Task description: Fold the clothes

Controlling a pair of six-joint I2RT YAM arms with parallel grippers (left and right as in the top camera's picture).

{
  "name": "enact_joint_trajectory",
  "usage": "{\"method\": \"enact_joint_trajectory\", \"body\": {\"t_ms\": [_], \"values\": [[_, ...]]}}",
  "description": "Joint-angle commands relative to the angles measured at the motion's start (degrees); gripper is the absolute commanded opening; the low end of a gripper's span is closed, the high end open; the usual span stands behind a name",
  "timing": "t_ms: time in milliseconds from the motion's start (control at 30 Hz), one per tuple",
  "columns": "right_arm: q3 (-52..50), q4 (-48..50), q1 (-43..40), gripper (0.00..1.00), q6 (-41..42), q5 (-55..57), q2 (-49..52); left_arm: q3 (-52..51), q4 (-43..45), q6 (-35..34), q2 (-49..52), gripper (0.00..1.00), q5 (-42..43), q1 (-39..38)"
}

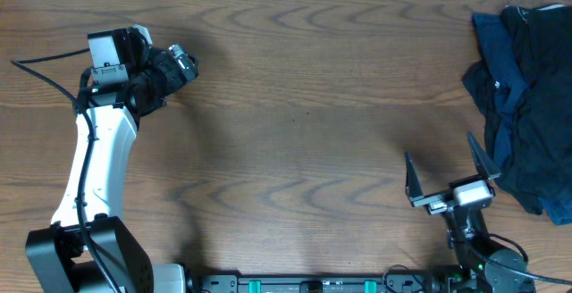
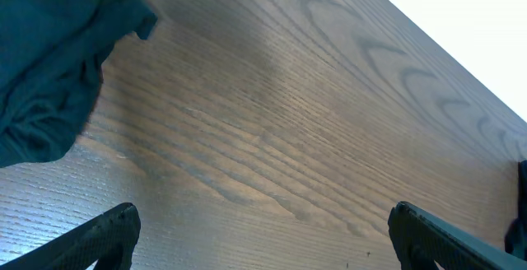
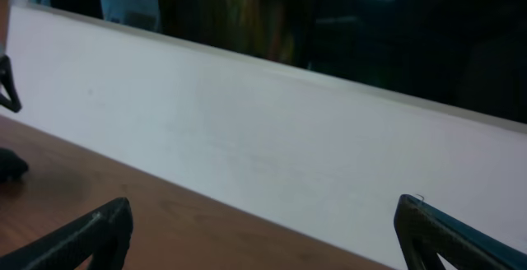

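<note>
Clothes (image 1: 527, 96), right edge of frame: dark navy and black, no visible print. Table (image 1: 304, 105): mid-brown, wavy wood grain with arched figure. Left arm (image 1: 94, 159): white link, black wrist and base. Right gripper (image 1: 439, 148): black fingers, white body. Wall strip (image 3: 247, 138), right wrist view: white.

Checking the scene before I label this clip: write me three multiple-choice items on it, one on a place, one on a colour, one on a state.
1. On the table, the clothes lie:
A. at the centre
B. at the far right
C. at the far left

2. The clothes are:
A. dark navy and black
B. red
C. white

3. Both pairs of jaws are:
A. shut on cloth
B. shut, empty
C. open, empty

Answers:
1. B, the overhead view shows the pile at the right edge.
2. A, only dark fabric shows.
3. C, each wrist view shows jaws wide apart with nothing between.
</note>
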Motion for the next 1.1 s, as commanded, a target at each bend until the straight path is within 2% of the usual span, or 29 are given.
{"method": "enact_joint_trajectory", "body": {"t_ms": [0, 367, 600, 733, 1067], "values": [[-2.01, -1.09, -0.52, 0.99, -0.17, 0.85, -0.74, 0.22, -0.13, 0.11, 0.42, 0.98, 0.11, 0.09], [-2.01, -11.85, -0.52, 0.99, -0.22, 3.41, -0.74, 0.24, -0.13, 0.11, 0.42, 0.98, 0.11, 0.09], [-2.01, -18.78, -0.52, 0.99, 0.55, 10.12, -0.74, 0.22, -0.13, 0.11, 0.42, 0.98, 0.11, 0.09], [-2.01, -20.48, -0.52, 0.99, 1.97, 14.49, -0.74, 0.24, -0.13, 0.11, 0.42, 0.98, 0.11, 0.09], [-1.99, -21.79, -0.52, 0.99, 2.82, 14.45, -0.63, 0.24, -0.13, 0.13, 0.42, 0.98, 0.11, 0.09]]}}
